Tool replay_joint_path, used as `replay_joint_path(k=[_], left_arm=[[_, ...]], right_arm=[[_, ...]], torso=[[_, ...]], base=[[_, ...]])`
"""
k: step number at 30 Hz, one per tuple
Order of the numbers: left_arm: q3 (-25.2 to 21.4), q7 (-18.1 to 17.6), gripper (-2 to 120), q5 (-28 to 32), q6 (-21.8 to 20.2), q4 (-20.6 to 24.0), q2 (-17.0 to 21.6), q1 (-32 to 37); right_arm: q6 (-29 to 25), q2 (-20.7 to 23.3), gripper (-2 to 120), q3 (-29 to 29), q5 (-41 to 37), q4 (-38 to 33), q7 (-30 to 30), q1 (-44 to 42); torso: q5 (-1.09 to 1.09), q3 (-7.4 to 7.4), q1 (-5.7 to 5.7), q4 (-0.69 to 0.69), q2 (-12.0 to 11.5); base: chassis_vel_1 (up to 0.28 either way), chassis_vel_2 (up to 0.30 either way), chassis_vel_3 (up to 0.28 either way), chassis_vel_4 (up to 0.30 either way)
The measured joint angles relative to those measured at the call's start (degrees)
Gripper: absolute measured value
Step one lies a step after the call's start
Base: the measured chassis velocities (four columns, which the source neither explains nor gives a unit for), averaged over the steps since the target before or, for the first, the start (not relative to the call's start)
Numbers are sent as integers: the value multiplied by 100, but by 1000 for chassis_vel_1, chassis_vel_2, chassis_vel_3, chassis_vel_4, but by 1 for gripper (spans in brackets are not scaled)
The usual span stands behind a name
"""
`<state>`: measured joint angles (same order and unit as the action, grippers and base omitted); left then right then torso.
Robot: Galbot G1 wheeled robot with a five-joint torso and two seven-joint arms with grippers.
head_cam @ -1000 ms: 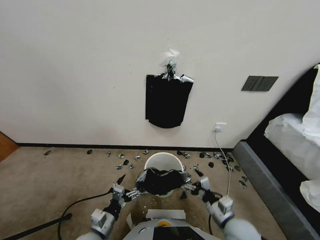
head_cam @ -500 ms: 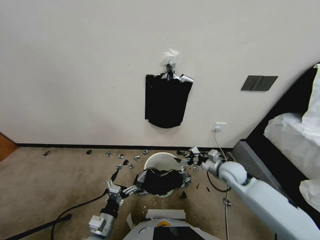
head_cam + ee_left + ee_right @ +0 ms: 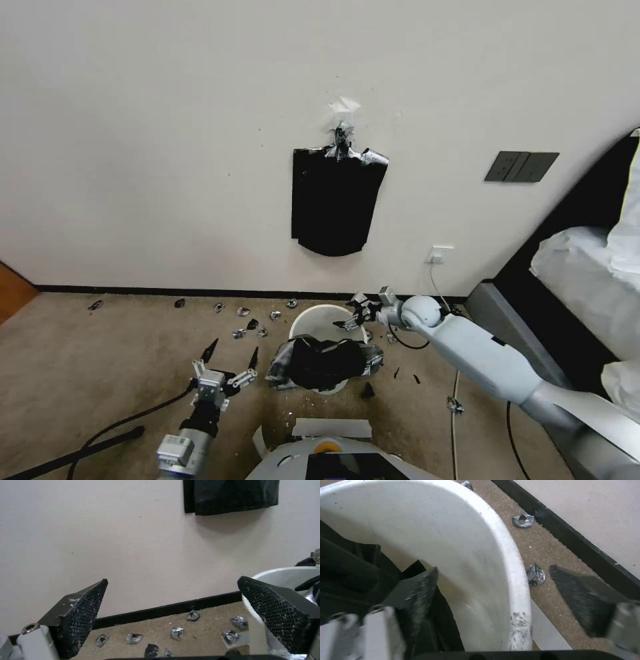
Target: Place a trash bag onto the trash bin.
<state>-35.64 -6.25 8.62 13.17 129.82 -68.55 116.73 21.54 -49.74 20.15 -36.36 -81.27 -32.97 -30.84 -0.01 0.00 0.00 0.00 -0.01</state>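
Two grippers work at the bin, neither grasping anything. Nearest, the left gripper point(image 3: 230, 355) hangs spread and empty just left of the trash bag point(image 3: 325, 362), which drapes over the near rim of the trash bin point(image 3: 320, 318). Farther, the right gripper point(image 3: 355, 315) straddles the far rim, jaws apart. Judgement: partly fitted; the far rim remains uncovered.

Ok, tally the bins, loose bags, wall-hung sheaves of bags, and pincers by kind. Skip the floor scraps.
Trash bin: 1
Trash bag, draped over the bin's near rim: 1
Sheaf of bags taped to the wall: 1
Pincers: 2, the left pincer open over the carpet and the right pincer open at the bin's rim
Total: 5
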Motion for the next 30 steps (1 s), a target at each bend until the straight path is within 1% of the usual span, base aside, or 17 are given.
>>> replay_joint_path(k=[2, 5, 6, 8, 9, 10, 11, 12, 13, 14, 16, 17, 18, 19, 21, 27, 30], left_arm=[[-1, 0, 100, 7, -2, 1, -23, -5], [32, -2, 100, 12, -11, 0, -67, -18], [32, -2, 100, 12, -11, 0, -67, -18], [106, -22, 100, 14, -45, -16, -50, -19], [118, -27, 100, 16, -52, -20, -41, -19], [139, -33, 100, 18, -59, -22, -21, -17], [139, -33, 100, 18, -59, -22, -21, -17], [151, -36, 100, 20, -64, -20, 5, -5], [154, -37, 100, 21, -65, -12, 14, -2], [154, -37, 100, 21, -65, -12, 14, -2], [163, -42, 100, 23, -69, 6, 12, -6], [165, -42, 100, 23, -70, 9, 10, -7], [169, -43, 100, 23, -70, 14, 4, -7], [169, -43, 100, 23, -70, 14, 4, -7], [185, -47, 100, 23, -72, 22, -9, -4], [199, -57, 100, 34, -72, 33, -16, -10], [220, -62, 100, 87, -84, 46, -2, -32]], right_arm=[[-10, 0, 76, 25, 8, 17, -3, 16], [-41, -9, 66, 76, 38, 87, -9, 44], [-41, -9, 66, 76, 38, 87, -9, 44], [-98, -15, 52, 89, 42, 145, -24, 43], [-123, -16, 50, 88, 40, 159, -29, 35], [-155, -17, 44, 77, 29, 166, -33, 14], [-155, -17, 44, 77, 29, 166, -33, 14], [-189, -12, 37, 62, 21, 164, -35, -11], [-208, -4, 33, 54, 13, 159, -35, -23], [-208, -4, 33, 54, 13, 159, -35, -23], [-232, 35, 23, 44, -25, 136, -36, -46], [-232, 42, 23, 44, -29, 131, -36, -50], [-235, 55, 14, 44, -34, 119, -36, -55], [-235, 55, 14, 44, -34, 119, -36, -55], [-237, 84, 7, 53, -56, 59, -32, -72], [-200, 134, 6, 74, -183, -133, 142, -126], [-148, 307, 5, 10, -634, -504, 672, -265]], torso=[[1, 0, 0, 0, 0], [0, 0, 0, 0, 0], [0, 0, 0, 0, 0], [-1, 0, 0, 0, 0], [-1, -1, 0, 0, 0], [-1, -1, 0, -1, 0], [-1, -1, 0, -1, 0], [0, -1, 0, -1, 0], [0, -1, 0, -1, 0], [0, -1, 0, -1, 0], [1, -1, 0, 0, 0], [1, -1, 0, 0, 0], [1, -1, 0, 0, 0], [1, -1, 0, 0, 0], [1, 0, 0, 0, 0], [1, 0, 0, -1, 0], [3, 0, 0, 2, 0]], base=[[0, 0, 0, 0], [0, 0, 0, 0], [0, 0, 0, 0], [0, 0, 0, 0], [0, 0, 0, 0], [0, 0, 0, 0], [0, 0, 0, 0], [0, 0, 0, 0], [0, 0, 0, 0], [0, 0, 0, 0], [0, 0, 0, 0], [0, 0, 0, 0], [0, 0, 0, 0], [0, 0, 0, 0], [0, 0, 0, 0], [0, 0, 0, 0], [0, 0, 0, 0]])
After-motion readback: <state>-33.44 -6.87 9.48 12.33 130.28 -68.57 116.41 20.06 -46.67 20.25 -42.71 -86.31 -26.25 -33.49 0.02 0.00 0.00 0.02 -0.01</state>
